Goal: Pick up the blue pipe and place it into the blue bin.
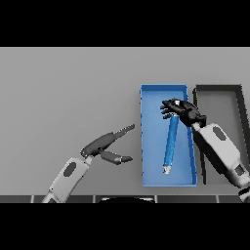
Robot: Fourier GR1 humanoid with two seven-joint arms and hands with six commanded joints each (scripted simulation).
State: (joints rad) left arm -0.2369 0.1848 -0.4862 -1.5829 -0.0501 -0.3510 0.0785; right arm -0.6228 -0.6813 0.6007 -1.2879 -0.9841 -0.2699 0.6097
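Right hand [179, 110] curled on blue pipe's [171, 141] upper end, right of centre; pipe hanging steeply over blue bin [145, 136]; left hand [108, 146] relaxed, idle.

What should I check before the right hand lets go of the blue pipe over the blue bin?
1. Blue pipe inside the walls of the blue bin: ok, its whole length lies within them.
2. Right hand at the pipe's upper end: ok.
3. Fingers closed on the pipe: cannot tell.
4. Pipe resting on the bin floor: cannot tell.
5. Left hand away from the bin: ok, open, on the table side.
6. Black bin not involved: ok.
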